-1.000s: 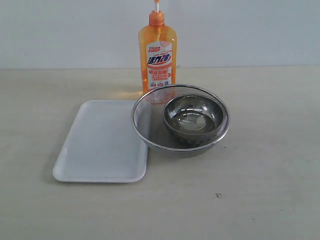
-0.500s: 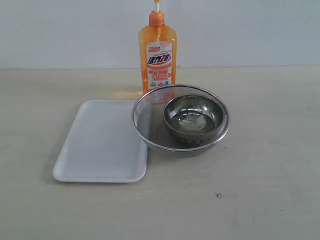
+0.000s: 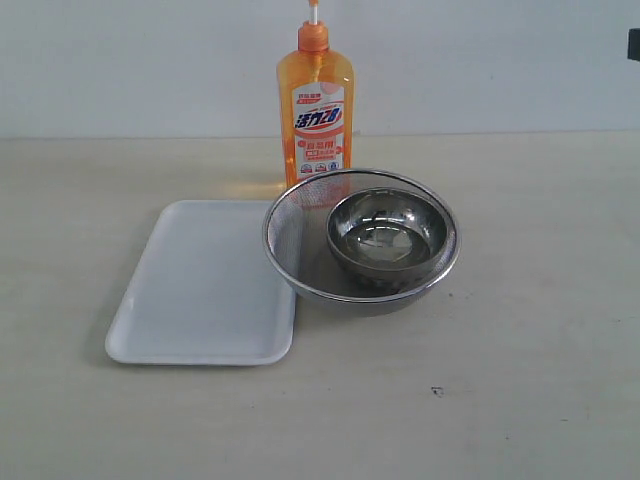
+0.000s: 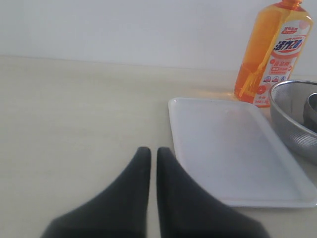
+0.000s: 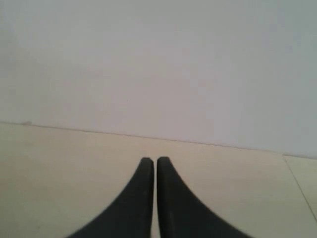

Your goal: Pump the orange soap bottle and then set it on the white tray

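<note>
At top centre of the exterior view the orange soap bottle [image 3: 315, 110] stands just above the strainer [image 3: 290, 245], off the white tray [image 3: 200, 290]. Jaws of the left gripper [image 4: 149, 152] and right gripper [image 5: 149, 161] are nearly together and empty. Pressing the tall pump off-centre could topple it

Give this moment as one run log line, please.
step: pump not started | orange soap bottle: upright behind strainer, untouched | white tray: beside strainer | left claw: shut | right claw: shut
</note>
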Robot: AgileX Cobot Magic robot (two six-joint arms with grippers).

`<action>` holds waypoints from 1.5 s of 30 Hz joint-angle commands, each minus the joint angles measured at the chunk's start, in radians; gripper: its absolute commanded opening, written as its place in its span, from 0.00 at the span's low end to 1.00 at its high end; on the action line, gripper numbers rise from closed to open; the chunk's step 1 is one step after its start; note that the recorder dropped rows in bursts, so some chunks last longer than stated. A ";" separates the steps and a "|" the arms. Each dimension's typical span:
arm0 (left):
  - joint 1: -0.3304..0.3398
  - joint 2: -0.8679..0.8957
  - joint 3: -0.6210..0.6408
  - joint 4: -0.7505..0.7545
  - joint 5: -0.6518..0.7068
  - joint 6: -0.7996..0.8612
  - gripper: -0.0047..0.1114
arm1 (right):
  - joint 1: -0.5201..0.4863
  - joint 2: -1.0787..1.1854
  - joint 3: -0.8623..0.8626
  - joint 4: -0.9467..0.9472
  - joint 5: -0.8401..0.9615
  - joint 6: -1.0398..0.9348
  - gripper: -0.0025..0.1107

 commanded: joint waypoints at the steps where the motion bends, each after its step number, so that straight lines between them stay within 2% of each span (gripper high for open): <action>1: 0.002 0.000 0.003 0.001 -0.001 0.004 0.08 | -0.004 0.055 -0.049 -0.010 0.011 -0.029 0.02; 9: 0.002 0.000 0.003 0.001 -0.001 0.004 0.08 | -0.004 0.153 -0.130 -0.016 0.011 -0.036 0.02; 17: 0.002 0.000 0.003 0.001 -0.001 0.004 0.08 | -0.003 0.324 -0.280 -0.020 0.022 -0.051 0.02; 24: 0.002 0.000 0.003 0.001 -0.001 0.004 0.08 | -0.002 0.376 -0.318 -0.022 0.078 -0.353 0.02; 26: 0.002 0.000 0.003 0.001 -0.001 0.004 0.08 | -0.003 0.394 -0.339 -0.020 0.104 -0.376 0.02; 31: 0.002 0.000 0.003 0.001 -0.001 0.004 0.08 | -0.003 0.473 -0.402 0.143 0.139 -0.377 0.02; 39: 0.002 0.000 0.003 0.001 -0.001 0.004 0.08 | -0.002 0.550 -0.409 0.170 0.157 -0.395 0.02; 45: 0.002 0.000 0.003 0.001 -0.001 0.004 0.08 | 0.016 0.570 -0.409 0.316 0.169 -0.542 0.02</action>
